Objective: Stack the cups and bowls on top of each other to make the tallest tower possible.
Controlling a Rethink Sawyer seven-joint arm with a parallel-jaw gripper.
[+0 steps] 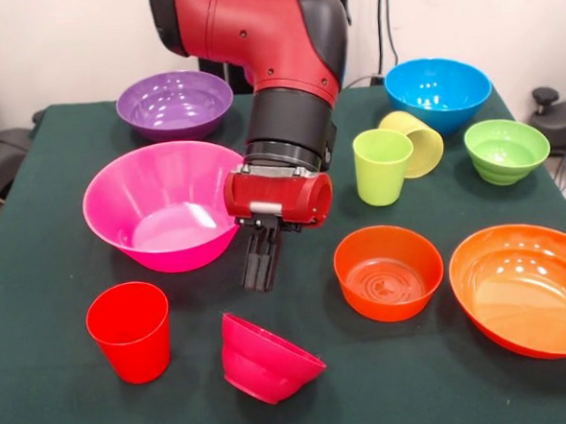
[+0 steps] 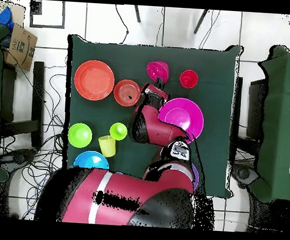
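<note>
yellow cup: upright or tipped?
Tipped. The yellow cup lies on its side behind the upright green cup, its open mouth facing the camera in the front view.

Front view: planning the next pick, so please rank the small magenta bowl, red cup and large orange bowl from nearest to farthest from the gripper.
From the gripper:
1. Small magenta bowl, tipped on its side just below it.
2. Red cup, upright at lower left.
3. Large orange bowl, far right edge.

The green table point(image 1: 38, 285) carries scattered bowls point(image 1: 165, 205) and cups point(image 1: 130, 332), none stacked.
</note>
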